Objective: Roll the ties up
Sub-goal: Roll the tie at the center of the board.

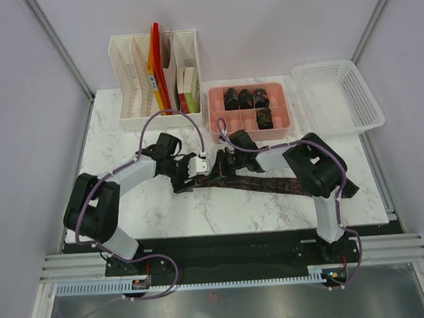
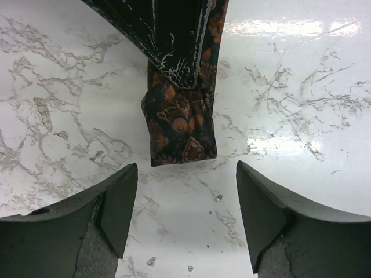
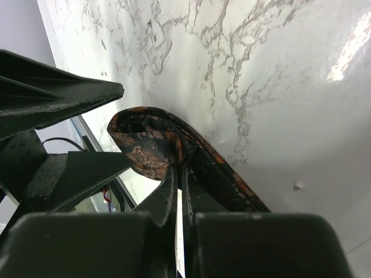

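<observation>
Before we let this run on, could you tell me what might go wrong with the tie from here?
1. The left gripper is open, so only the right gripper pinches the tie; the started fold may spring loose.
2. The grippers sit close together; closing the left one could strike the right one.
3. The tie's long tail lies along the table and may drag or twist.

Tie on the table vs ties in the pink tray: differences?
Dark patterned fabric tie on the white marble table is a long strip; dark ties in the pink plastic tray are compact rolls. The strip is pinched in the shut right pincer; the rolls sit untouched. Same patterned fabric.
</observation>
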Robot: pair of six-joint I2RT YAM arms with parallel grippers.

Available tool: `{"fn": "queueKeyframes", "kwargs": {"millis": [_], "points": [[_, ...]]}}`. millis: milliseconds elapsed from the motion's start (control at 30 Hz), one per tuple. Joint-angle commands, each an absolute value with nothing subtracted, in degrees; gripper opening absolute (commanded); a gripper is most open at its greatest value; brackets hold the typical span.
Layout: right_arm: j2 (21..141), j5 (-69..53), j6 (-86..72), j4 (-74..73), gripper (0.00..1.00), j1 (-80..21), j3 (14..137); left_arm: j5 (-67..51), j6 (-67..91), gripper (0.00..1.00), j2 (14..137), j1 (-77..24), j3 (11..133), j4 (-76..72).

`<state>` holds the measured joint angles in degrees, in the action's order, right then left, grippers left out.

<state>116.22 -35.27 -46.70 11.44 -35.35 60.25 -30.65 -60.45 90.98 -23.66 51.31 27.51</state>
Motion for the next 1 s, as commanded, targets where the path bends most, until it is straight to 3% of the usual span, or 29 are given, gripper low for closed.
{"fn": "queueKeyframes", "kwargs": {"millis": [0,200,300,333,467,667,967], "points": [[118.74,-33.48,-44.47,7.82,0.00,-34.81,59.76,-33.92,-60.55,0.76,91.49,-23.56,51.85,23.30],[119.88,-33.75,-44.82,7.21,0.00,-34.45,60.12,-35.86,-63.54,0.80,94.57,-24.17,53.88,22.24],[120.41,-34.01,-45.00,7.03,0.00,-34.28,60.20,-35.24,-64.16,0.73,95.80,-25.14,54.32,22.50],[120.76,-34.10,-44.91,7.03,0.00,-34.28,60.38,-35.33,-64.16,0.63,95.80,-25.22,54.40,22.67],[121.03,-34.80,-45.96,8.26,0.00,-35.06,60.73,-36.30,-63.37,0.48,92.73,-25.31,54.40,25.30],[121.11,-36.12,-50.88,14.76,0.00,-37.61,59.24,-36.91,-59.16,0.41,87.89,-27.42,56.06,28.82],[120.76,-36.91,-53.26,19.51,0.00,-37.97,58.36,-36.12,-53.18,0.37,96.14,-31.73,60.29,30.06]]}}
